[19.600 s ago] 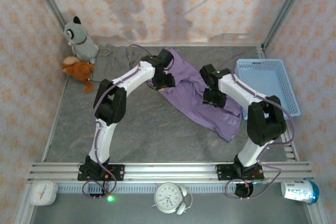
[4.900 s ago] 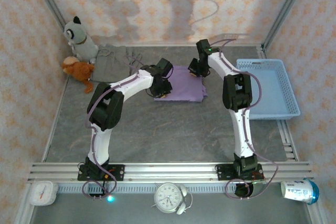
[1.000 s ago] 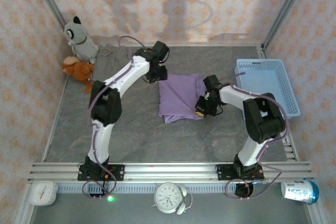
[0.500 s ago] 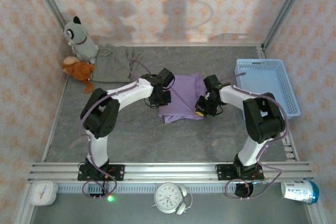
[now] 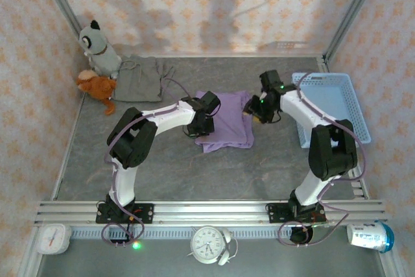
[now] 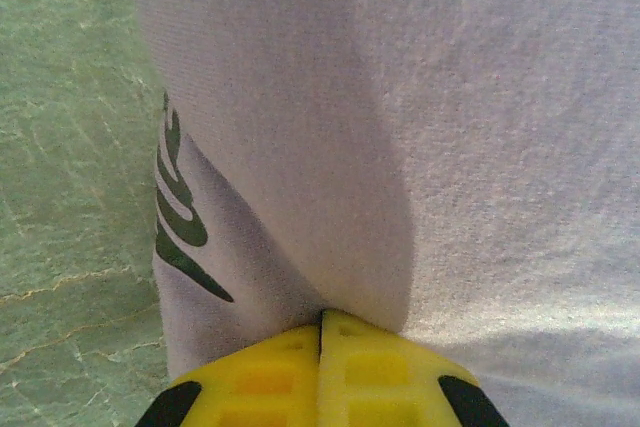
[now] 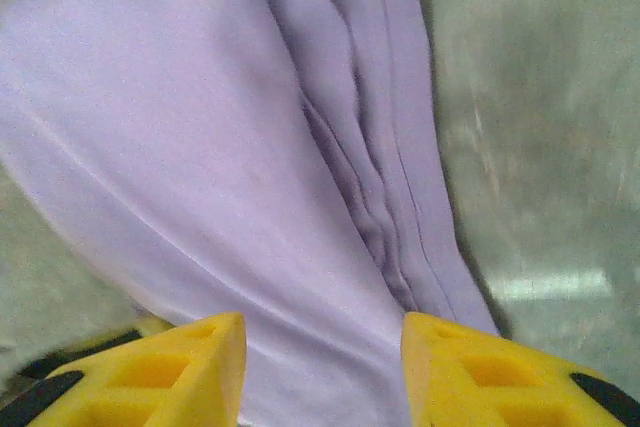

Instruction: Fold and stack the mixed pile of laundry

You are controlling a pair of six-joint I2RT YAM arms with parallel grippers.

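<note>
At the bottom edge of the top view a clock [image 5: 209, 244] stands in front of the arm bases, and past them, at mid-frame, the lavender cloth [image 5: 227, 124] lies folded into a rough rectangle on the grey table [image 5: 162, 173]. On its left edge the left gripper [image 6: 320, 319] has its jaws pressed together on a raised fold beside a green print [image 6: 180, 217], while over the right edge the right gripper [image 7: 322, 332] hangs with jaws partly apart, holding nothing. Farther back, the grey cloth [image 5: 139, 77] lies flat at upper left next to two plush toys [image 5: 96, 47], and a blue basket [image 5: 331, 105] sits at the right.
</note>
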